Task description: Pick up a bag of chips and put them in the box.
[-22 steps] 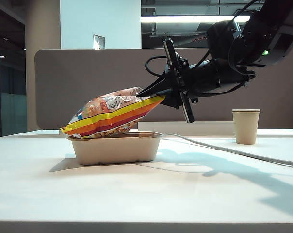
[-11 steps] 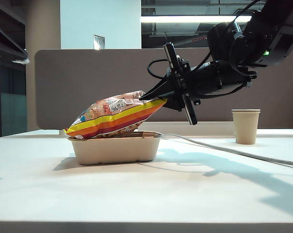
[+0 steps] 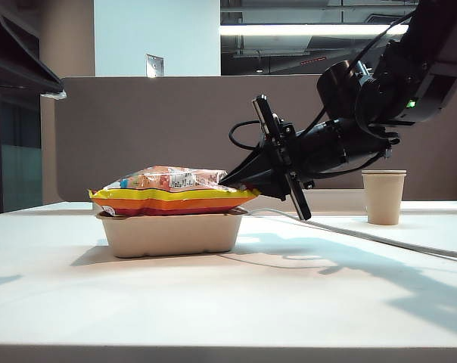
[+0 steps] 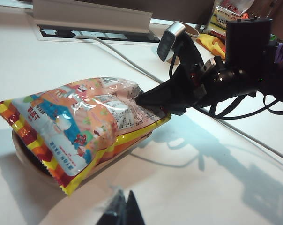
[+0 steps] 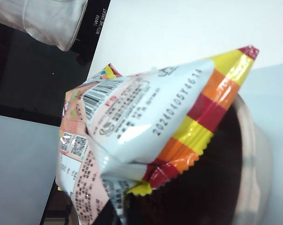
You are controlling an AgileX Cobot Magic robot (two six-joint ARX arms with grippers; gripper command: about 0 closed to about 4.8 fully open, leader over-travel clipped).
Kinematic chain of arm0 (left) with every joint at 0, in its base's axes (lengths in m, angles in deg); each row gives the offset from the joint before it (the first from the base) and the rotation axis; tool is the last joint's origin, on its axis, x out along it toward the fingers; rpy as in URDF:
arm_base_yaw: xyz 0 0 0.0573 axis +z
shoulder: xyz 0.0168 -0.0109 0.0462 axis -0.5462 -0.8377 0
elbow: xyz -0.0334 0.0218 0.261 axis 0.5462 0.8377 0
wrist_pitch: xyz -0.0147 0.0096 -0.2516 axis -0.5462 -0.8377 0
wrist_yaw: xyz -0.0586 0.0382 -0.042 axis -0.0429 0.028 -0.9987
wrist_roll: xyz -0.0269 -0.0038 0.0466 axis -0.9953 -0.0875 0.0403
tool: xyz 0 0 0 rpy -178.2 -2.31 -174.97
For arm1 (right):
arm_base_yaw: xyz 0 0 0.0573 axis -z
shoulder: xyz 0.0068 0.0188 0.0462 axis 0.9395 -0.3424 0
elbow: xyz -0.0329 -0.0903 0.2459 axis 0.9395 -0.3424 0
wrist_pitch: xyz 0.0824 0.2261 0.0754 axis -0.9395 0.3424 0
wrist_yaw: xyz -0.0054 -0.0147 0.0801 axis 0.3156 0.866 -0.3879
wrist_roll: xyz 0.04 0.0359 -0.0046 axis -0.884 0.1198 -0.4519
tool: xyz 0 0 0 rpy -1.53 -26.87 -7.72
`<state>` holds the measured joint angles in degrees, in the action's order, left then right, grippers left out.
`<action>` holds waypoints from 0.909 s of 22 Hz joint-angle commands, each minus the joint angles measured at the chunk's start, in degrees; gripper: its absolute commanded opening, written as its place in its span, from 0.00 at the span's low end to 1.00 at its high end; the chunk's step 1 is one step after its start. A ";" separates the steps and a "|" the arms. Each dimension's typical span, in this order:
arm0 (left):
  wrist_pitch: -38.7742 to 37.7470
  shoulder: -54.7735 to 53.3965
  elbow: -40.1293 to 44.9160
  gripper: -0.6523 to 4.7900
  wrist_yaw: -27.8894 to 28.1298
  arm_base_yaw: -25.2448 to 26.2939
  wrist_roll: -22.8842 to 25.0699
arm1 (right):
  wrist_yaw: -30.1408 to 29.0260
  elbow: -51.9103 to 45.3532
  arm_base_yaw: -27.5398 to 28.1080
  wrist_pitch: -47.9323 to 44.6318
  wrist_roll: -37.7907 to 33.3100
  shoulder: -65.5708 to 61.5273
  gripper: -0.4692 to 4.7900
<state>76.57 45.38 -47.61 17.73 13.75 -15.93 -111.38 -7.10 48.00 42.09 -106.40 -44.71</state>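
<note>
The bag of chips (image 3: 172, 193), orange with yellow and red stripes, lies level across the rim of the beige box (image 3: 168, 234). My right gripper (image 3: 232, 180) is shut on the bag's right end, reaching in from the right. In the right wrist view its tips (image 5: 120, 215) pinch the crimped corner of the bag (image 5: 141, 122) over the dark inside of the box (image 5: 254, 154). The left wrist view looks down on the bag (image 4: 80, 122) and the box (image 4: 24, 154). My left gripper (image 4: 125, 206) hovers on the near side, tips together, holding nothing.
A tall beige paper cup (image 3: 383, 197) stands at the right rear. A grey cable (image 3: 365, 236) runs across the table behind the box. A white cable trough (image 4: 90, 18) lies at the back, with snack packs (image 4: 226, 14) beyond it.
The right gripper has come down and the bag has gone from steeply tilted to lying level on the box. Part of the left arm has appeared at the upper left.
</note>
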 commanded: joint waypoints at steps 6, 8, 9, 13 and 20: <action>1.11 0.13 -0.28 0.11 0.20 0.04 0.33 | 1.16 0.15 -0.02 0.02 3.43 0.26 0.27; 1.14 0.13 -0.28 0.11 0.20 0.04 0.33 | 1.14 0.15 0.13 0.00 4.09 0.26 0.29; 1.14 0.13 -0.28 0.11 0.22 0.04 0.33 | 1.14 0.15 0.20 0.02 4.44 0.26 0.32; 1.14 0.13 -0.28 0.12 0.20 0.04 0.33 | 1.20 0.15 0.33 0.02 6.03 0.26 0.42; 1.14 0.17 -0.28 0.17 0.17 0.04 0.33 | 1.66 0.24 2.67 -1.57 7.06 1.55 0.51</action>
<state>76.70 45.40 -47.61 17.78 13.75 -15.86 -108.93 -7.10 49.77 41.85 -99.89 -44.43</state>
